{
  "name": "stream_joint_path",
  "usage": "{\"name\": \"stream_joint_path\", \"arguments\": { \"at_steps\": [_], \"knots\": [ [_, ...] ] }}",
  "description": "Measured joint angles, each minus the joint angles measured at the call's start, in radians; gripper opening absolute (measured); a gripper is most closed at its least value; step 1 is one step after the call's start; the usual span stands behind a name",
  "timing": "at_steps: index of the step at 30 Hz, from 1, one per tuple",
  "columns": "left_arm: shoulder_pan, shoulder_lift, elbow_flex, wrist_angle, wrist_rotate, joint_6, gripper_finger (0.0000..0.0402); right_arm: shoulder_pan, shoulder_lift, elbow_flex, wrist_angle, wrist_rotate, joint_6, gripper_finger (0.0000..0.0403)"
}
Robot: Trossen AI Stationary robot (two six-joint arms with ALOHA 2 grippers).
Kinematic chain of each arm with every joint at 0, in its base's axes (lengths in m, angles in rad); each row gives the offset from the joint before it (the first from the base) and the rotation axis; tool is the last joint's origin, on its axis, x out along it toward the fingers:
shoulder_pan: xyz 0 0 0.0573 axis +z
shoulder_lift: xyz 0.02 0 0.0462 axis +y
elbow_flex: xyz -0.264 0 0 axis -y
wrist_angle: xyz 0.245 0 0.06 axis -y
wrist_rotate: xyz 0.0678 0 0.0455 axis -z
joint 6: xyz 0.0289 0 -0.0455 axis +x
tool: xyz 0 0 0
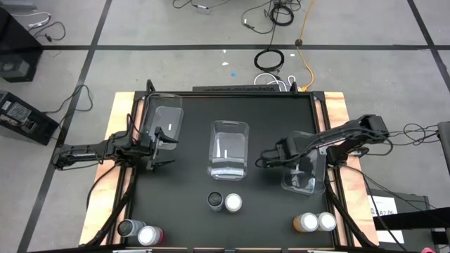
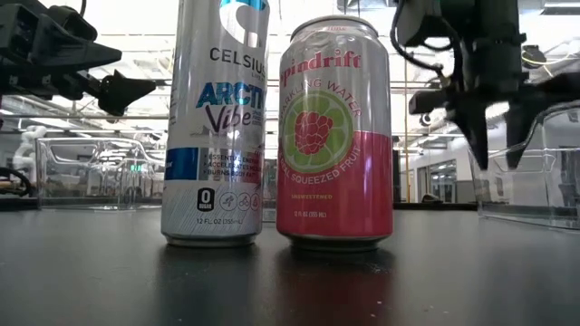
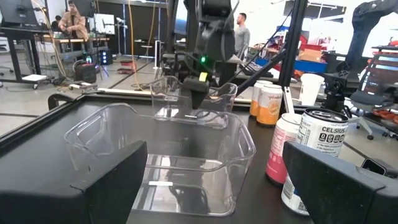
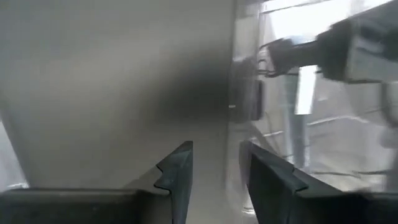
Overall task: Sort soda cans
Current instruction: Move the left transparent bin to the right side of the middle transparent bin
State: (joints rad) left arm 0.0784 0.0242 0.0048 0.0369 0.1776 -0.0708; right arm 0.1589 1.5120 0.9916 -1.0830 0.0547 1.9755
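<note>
Clear plastic forms the middle bin [image 1: 229,147]. Left gripper [image 1: 163,147] is held beside it, jaws spread wide. Right gripper [image 1: 265,159] is held opposite, jaws slightly parted, closing on the right bin's wall.

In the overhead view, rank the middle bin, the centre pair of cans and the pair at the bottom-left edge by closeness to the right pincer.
Measured from the right pincer:
1. Middle bin, just to its left.
2. Centre pair of cans, below that bin toward the near edge.
3. Bottom-left pair of cans, at the table's near left corner, farthest.
</note>
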Motion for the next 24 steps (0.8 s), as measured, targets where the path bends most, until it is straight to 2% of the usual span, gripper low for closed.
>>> {"name": "stream_joint_path", "arguments": {
  "at_steps": [3, 8, 15, 19, 24],
  "knots": [
    [0.0, 0.0, 0.0, 0.0, 0.0, 0.0, 0.0383, 0.0, -0.001, -0.034, 0.043, 0.019, 0.03, 0.01],
    [0.0, 0.0, 0.0, 0.0, 0.0, 0.0, 0.0383, -0.007, -0.001, -0.04, 0.035, 0.033, 0.034, 0.0014],
    [0.0, 0.0, 0.0, 0.0, 0.0, 0.0, 0.0383, -0.061, 0.0, -0.023, 0.145, 0.075, -0.067, 0.0003],
    [0.0, 0.0, 0.0, 0.0, 0.0, 0.0, 0.0383, -0.108, 0.004, 0.021, 0.16, 0.126, -0.139, 0.0002],
    [0.0, 0.0, 0.0, 0.0, 0.0, 0.0, 0.0383, -0.165, 0.036, 0.084, 0.183, 0.138, -0.242, 0.0001]
  ]
}}
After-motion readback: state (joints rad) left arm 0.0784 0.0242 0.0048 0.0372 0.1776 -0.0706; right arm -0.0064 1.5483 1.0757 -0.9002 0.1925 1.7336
